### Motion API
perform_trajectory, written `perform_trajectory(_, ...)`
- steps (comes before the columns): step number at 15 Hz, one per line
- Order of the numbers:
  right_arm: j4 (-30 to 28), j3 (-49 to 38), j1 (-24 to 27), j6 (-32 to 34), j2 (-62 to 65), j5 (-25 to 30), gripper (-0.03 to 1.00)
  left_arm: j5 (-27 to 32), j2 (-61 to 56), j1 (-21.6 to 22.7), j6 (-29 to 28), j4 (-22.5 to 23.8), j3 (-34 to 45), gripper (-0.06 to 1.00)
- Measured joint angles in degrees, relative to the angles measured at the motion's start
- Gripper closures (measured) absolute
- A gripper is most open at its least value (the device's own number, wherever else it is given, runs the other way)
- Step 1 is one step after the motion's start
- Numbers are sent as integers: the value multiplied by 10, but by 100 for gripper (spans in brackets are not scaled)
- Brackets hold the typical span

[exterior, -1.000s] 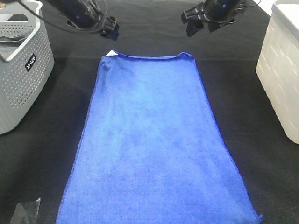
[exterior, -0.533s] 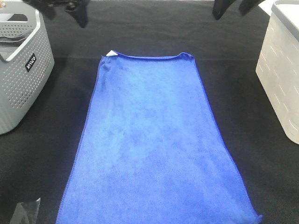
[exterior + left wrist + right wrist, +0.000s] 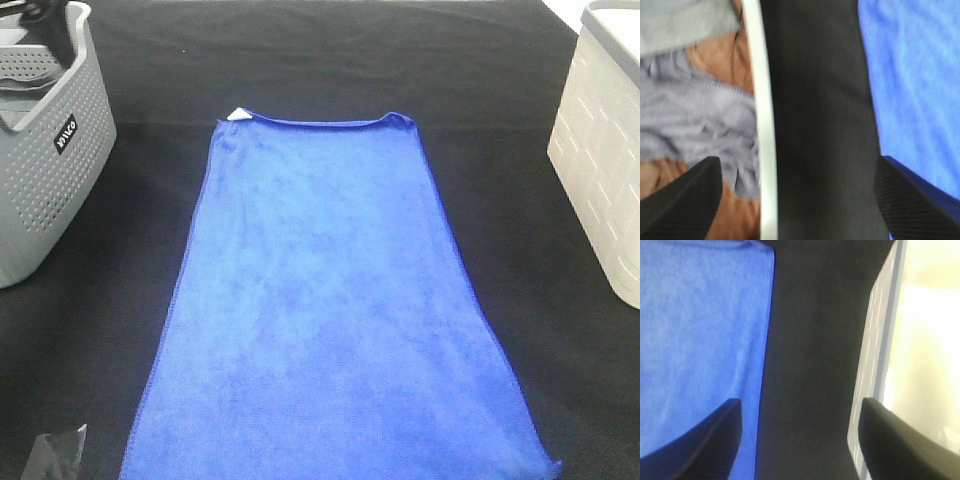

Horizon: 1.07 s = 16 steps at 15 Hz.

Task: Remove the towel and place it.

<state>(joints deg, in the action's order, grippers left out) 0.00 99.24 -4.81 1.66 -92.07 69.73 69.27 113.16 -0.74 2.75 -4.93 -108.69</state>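
The royal-blue towel (image 3: 330,300) lies flat on the black table cloth (image 3: 320,60), with its white tag (image 3: 238,114) at the far left corner. Neither gripper shows clearly in the exterior view. In the left wrist view my left gripper (image 3: 797,200) is open and empty over the strip of cloth between the grey basket's white rim (image 3: 760,125) and the towel's edge (image 3: 915,75). In the right wrist view my right gripper (image 3: 800,440) is open and empty over the cloth between the towel (image 3: 700,340) and the white bin (image 3: 925,340).
A grey perforated basket (image 3: 50,170) stands at the left with grey and brown clothes (image 3: 695,115) inside. A white bin (image 3: 605,150) stands at the right. A small dark see-through object (image 3: 55,455) lies at the near left corner.
Both arms have drawn back from the towel's far edge and spread outwards, the right one leaving the exterior view. The towel has not moved.
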Motion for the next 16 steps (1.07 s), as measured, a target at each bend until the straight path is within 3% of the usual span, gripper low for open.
perform_trajectory(3,11,-148,0,18,170,1,30,-6,-118,43,13,7,147,16)
perform_trajectory(6,28,-249,0,42,332,3,30,-64,-257,71,13,7,250,16)
perform_trajectory(12,32,-413,0,48,619,4,30,-131,-462,73,-1,17,396,16)
perform_trajectory(16,34,-504,0,45,737,5,30,-154,-615,73,-1,17,537,16)
